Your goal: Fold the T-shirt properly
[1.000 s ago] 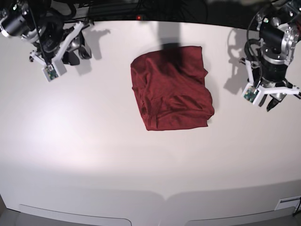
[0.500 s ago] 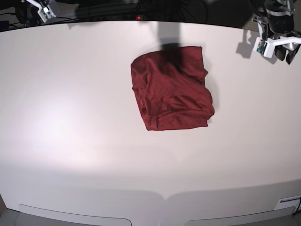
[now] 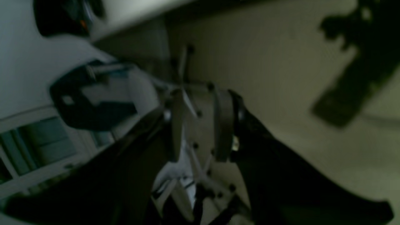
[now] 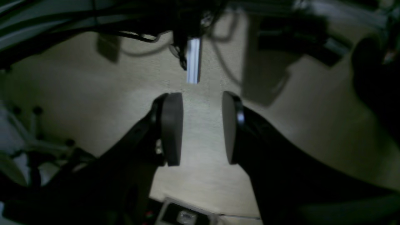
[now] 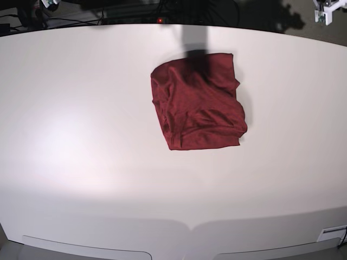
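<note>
T-shirt (image 5: 198,101) (plain maroon, no print) lies folded on table (image 5: 81,141).

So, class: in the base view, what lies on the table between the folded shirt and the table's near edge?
Nothing: in the base view that stretch of white table is bare from the folded maroon shirt to the near edge.

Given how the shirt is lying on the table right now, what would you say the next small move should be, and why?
Probably none on the cloth: the T-shirt lies as a compact folded bundle on the table, and both arms are off at the far corners. The right gripper and left gripper stand open, holding nothing. I would park the arms.
</note>
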Motion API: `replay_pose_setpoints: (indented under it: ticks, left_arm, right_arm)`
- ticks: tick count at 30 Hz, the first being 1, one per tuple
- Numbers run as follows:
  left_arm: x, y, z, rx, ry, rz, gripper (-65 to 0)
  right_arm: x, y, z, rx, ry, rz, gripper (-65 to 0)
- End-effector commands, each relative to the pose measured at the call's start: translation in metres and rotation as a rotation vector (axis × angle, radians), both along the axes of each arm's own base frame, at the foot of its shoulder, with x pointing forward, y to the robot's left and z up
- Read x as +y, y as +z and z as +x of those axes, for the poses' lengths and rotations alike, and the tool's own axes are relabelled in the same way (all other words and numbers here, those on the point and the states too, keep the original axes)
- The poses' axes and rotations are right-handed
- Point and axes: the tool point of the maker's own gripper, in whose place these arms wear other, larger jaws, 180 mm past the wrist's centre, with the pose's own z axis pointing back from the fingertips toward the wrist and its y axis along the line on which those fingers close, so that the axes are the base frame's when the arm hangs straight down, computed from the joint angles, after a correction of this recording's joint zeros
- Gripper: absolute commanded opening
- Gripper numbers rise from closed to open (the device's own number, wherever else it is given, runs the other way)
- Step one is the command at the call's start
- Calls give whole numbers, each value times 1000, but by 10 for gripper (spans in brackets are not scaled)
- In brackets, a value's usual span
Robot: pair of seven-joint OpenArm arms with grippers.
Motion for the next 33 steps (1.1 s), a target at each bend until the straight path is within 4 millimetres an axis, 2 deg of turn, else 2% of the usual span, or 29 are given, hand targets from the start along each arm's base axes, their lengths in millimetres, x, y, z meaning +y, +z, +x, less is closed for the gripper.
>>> replay_pose_setpoints:
  ticks: [1, 4, 7, 10, 13, 15, 17, 19, 21, 24, 27, 30, 33]
  left_arm:
    - [4, -8, -8, 19, -15, 4, -485]
    - [2, -60, -32, 111, -7, -119, -485]
    - [0, -107, -38, 142, 34, -263, -485]
    - [0, -142, -39, 145, 64, -392, -487]
    - [-11, -169, -34, 121, 51, -553, -487]
    - [-29, -185, -36, 128, 77, -711, -487]
    - [-56, -197, -41, 153, 91, -881, -487]
    - [-81, -203, -43, 149, 95, -1015, -487]
    - [-102, -206, -38, 112, 100, -1108, -494]
    - [-125, -209, -39, 105, 112, -1165, -511]
    - [-144, -211, -40, 102, 120, -1194, -513]
    - [-158, -213, -41, 98, 127, -1218, -513]
    - [-165, -213, -41, 96, 130, -1229, -513]
  right_arm:
    - [-13, -5, -4, 14, -4, -10, -434]
    - [-50, -35, -16, 77, -35, -57, -434]
    - [-81, -68, -32, 177, -51, -94, -434]
    - [-98, -98, -55, 312, -45, -104, -434]
    - [-102, -128, -70, 395, -15, -104, -434]
    - [-96, -146, -77, 444, 35, -97, -434]
    - [-83, -162, -79, 492, 94, -81, -434]
    - [-67, -179, -71, 483, 145, -67, -434]
    - [-50, -197, -53, 422, 196, -65, -434]
    - [-19, -217, -30, 322, 231, -40, -434]
    - [13, -227, -18, 262, 244, 16, -434]
    - [30, -230, -13, 225, 235, 48, -434]
    - [39, -232, -9, 200, 225, 63, -434]
